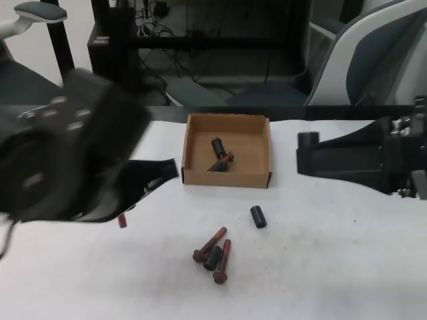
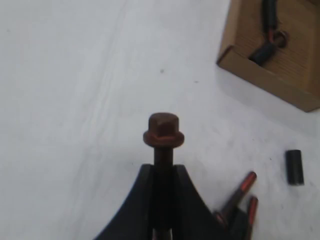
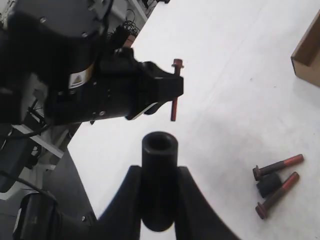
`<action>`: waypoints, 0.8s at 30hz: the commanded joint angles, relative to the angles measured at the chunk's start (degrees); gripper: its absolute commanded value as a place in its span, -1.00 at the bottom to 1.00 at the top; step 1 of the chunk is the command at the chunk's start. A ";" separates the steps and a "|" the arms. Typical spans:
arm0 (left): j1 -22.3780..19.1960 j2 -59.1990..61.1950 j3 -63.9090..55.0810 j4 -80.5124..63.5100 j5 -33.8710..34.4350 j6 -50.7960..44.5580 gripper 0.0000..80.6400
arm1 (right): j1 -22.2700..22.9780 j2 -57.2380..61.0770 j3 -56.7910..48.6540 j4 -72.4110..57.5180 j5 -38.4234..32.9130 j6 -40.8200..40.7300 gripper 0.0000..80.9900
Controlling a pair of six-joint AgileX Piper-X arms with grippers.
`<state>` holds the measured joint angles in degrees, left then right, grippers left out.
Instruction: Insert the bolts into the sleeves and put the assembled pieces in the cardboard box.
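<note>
Left arm point(image 1: 67, 157) held high on the left, left gripper point(image 2: 162, 170) clamped on a bolt point(image 2: 163, 132) with its head sticking out, right arm point(image 1: 360, 157) stretched level on the right, right gripper point(image 3: 159, 172) pinching a sleeve point(image 3: 159, 150), its open bore pointing up

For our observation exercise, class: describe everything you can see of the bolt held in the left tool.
The bolt looks like rusty reddish-brown metal, with a flanged hexagonal head and a straight shank. The left tool is shut on the shank, with the head standing clear of it. The bolt hangs above the white bench, touching nothing else.
</note>
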<state>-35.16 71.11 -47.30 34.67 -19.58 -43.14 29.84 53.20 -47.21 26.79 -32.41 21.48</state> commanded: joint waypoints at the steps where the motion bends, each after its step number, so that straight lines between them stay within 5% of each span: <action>1: -0.11 -7.52 3.78 -3.47 4.98 4.54 -0.96 | 0.08 -0.88 -0.76 1.34 0.84 0.03 -0.99; 11: 1.16 -28.10 10.23 -11.38 21.39 18.86 -0.96 | 9.02 -0.57 3.86 -5.63 10.74 -0.38 -0.99; 24: 18.02 -14.75 13.84 -39.31 53.36 24.33 -0.96 | 10.82 16.80 7.10 -33.48 8.95 5.43 -0.99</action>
<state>-19.82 53.50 -33.41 1.43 28.83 -19.23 40.48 66.94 -40.09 -0.61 -22.63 25.07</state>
